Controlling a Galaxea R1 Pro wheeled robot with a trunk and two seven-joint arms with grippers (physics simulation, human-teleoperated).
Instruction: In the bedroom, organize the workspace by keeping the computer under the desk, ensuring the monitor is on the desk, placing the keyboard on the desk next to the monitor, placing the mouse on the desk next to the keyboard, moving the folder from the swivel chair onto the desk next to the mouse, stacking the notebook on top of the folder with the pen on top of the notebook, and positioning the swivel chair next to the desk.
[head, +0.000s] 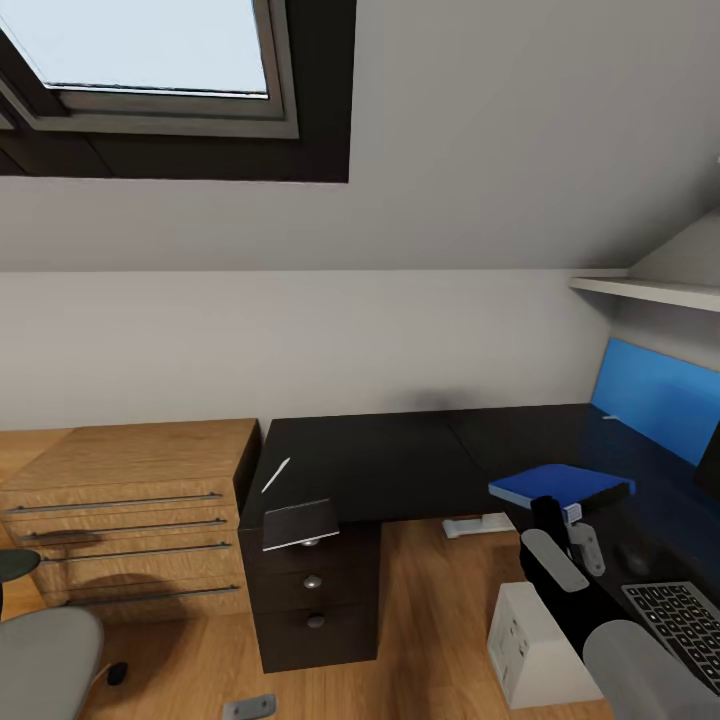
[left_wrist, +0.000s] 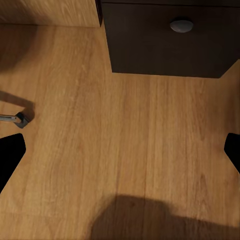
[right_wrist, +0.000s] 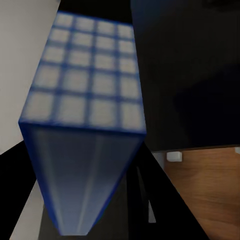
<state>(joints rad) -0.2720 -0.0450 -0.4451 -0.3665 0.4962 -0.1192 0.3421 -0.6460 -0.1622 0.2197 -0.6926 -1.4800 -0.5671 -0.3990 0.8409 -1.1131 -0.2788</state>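
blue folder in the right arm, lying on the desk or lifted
Lifted: the flat blue folder hovers above the black desk, clamped by the right gripper.

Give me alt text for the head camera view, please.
The right gripper holds a blue folder above a black L-shaped desk. A keyboard lies at the desk's right end, a white pen at its left, beside a wooden dresser.

Black desk (head: 400, 465): pen (head: 276, 475), keyboard (head: 680, 620) on top. Wood floor (head: 430, 620): computer (head: 540, 645).
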